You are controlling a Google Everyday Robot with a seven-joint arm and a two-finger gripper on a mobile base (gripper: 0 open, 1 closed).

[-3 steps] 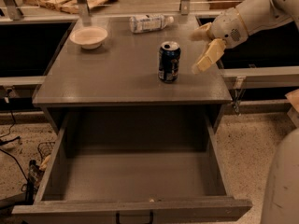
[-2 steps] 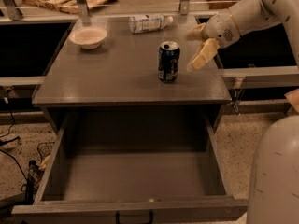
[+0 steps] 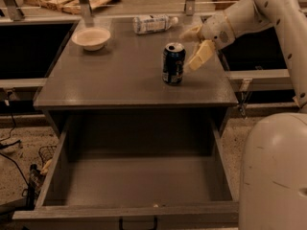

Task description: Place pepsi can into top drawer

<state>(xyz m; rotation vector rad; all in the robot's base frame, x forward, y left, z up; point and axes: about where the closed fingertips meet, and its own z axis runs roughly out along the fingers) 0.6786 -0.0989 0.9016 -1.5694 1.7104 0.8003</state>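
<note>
The gripper [image 3: 195,45] hangs with its fingers spread apart, and the pepsi can [image 3: 173,63] stands upright on the tabletop [image 3: 96,83] just to its left in view. A good grasp means straddling the can's middle squarely before closing. The top drawer [image 3: 124,212] lies open below the gripper.

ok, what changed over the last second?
The end effector, fingers open, moved left toward the dark blue pepsi can; nothing grasped. The can, the open grey top drawer, the white bowl and the clear plastic bottle stayed put.
</note>
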